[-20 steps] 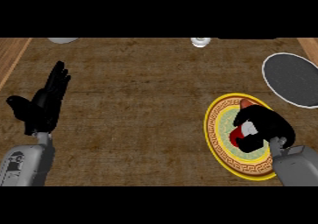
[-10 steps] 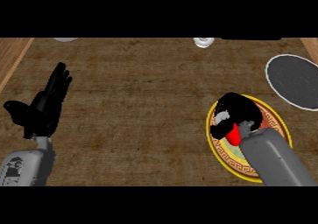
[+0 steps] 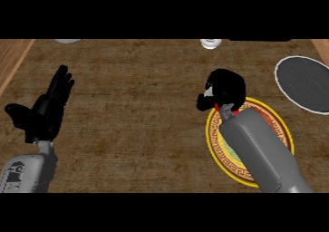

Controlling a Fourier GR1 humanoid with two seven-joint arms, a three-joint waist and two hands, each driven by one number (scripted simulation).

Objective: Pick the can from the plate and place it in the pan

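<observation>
My right hand (image 3: 224, 89) is curled round a red can (image 3: 217, 107), of which only a sliver shows under the fingers. The hand hovers over the far left edge of the yellow-rimmed patterned plate (image 3: 279, 131), lifted above it. My grey right forearm covers most of the plate. The dark pan (image 3: 311, 84), with a white rim, lies at the right edge of the counter, to the right of the hand. At the left my left hand (image 3: 43, 113) stands open, fingers up, resting.
A small white object (image 3: 210, 43) sits at the counter's far edge, and another pale object (image 3: 68, 41) at the far left. A wooden border (image 3: 9, 63) runs along the left side, and another shows at the far right corner.
My right hand, shut on the can, has risen off the plate's middle and moved up and to the left. The forearm now stretches across the plate. The left hand has stayed still.
</observation>
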